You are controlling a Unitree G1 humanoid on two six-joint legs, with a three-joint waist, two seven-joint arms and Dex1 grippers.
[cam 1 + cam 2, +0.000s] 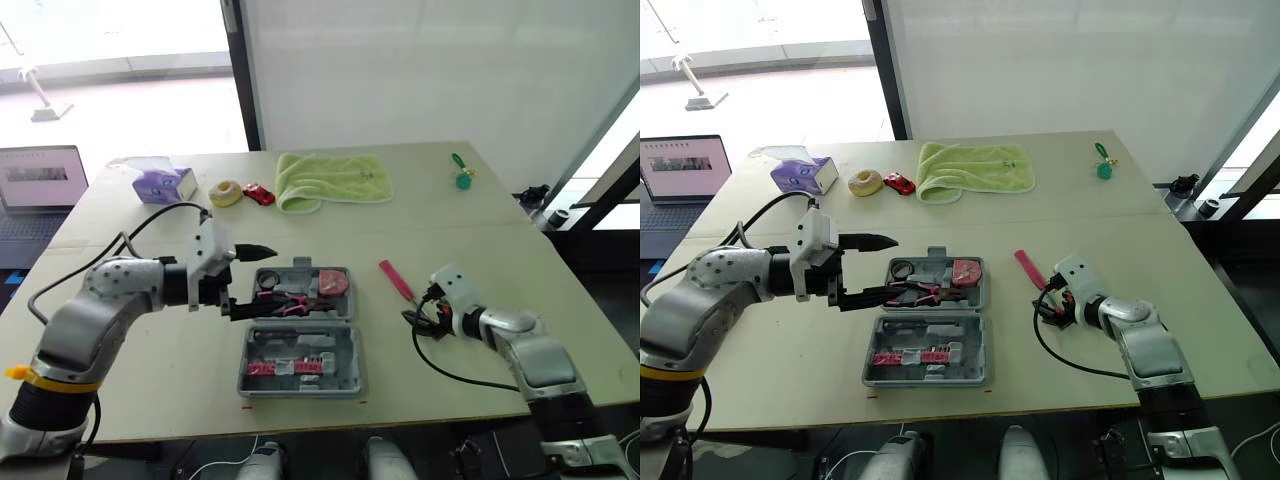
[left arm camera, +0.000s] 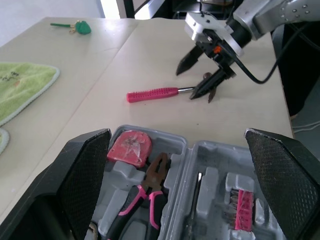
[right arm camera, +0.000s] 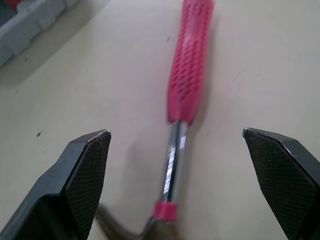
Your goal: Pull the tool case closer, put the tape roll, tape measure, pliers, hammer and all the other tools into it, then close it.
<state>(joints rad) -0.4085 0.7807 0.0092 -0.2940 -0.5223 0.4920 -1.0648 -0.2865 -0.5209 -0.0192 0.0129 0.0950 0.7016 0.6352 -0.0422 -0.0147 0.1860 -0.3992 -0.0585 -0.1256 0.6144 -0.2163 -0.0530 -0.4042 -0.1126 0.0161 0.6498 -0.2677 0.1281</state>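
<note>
- Head views: show the hammer (image 1: 396, 281) lying on the table (image 1: 150, 350) just right of the case (image 1: 348, 372). Pink handle at the far end, steel head at the near end, long axis slanting away and back toward the case.
- Put the right gripper (image 1: 422, 318) at the head end, much nearer than the left. Fingers apart; cannot tell from here whether around the shaft or just short of it.
- Show the left gripper (image 1: 262, 277) hovering over the case's far half, fingers wide apart, holding nothing.
- Also show the tape roll (image 1: 226, 192) in the case's far half, already packed.
- Left wrist view: looks across the open case, with pliers (image 2: 150, 192) and tape measure (image 2: 130, 147) already seated in it.
- Beyond the case, catches the hammer side-on, with the right gripper's fingers (image 2: 207, 85) splayed over its steel end, a relation cramped in the head views.
- Right wrist view: settles the relation that matters. Shows the shaft running straight ahead down the middle of the gap between the two fingers (image 3: 85, 170), head nearest the wrist, handle pointing away.
- Leaves bare table on both sides of the shaft, so no contact yet; probably calls for closing across the shaft near the neck.
- Catches a corner of the case off beyond one finger, hinting at which way to carry.
</note>
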